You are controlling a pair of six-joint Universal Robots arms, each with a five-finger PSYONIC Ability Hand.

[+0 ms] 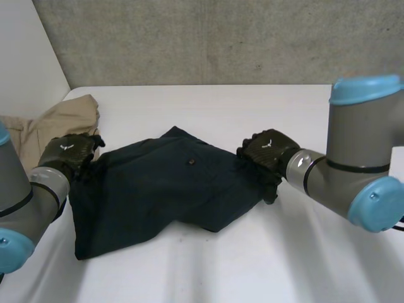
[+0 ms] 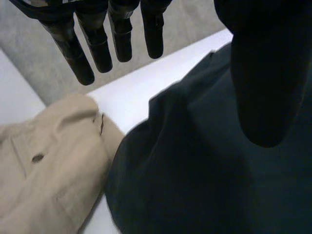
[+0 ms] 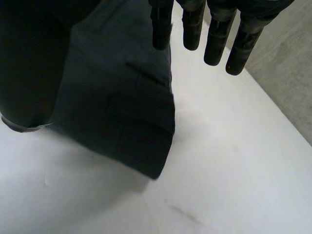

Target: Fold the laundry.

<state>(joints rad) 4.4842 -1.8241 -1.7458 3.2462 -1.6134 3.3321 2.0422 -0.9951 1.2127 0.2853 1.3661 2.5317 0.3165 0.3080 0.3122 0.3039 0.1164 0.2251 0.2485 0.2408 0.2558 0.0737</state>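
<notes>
Looking from the head view, a dark navy cloth garment (image 1: 158, 189) lies at the white table's (image 1: 303, 265) middle, between left hand (image 1: 71, 151) and right hand (image 1: 268, 150). Left wrist view: fingers (image 2: 97, 44) straight over its edge, holding nothing. Right wrist view: fingers (image 3: 217, 41) straight, empty too. Best to pinch both edges evenly before folding.

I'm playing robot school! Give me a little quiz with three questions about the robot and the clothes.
1. Pick one: what colour is the garment lying between the left hand and the right hand? A) red B) dark blue C) yellow
2. True or false: a tan garment lies on the table close to the left hand.
3. Fill the gap: the table is ____ in colour.

Key: 1 B. 2 True. 3 White.
</notes>
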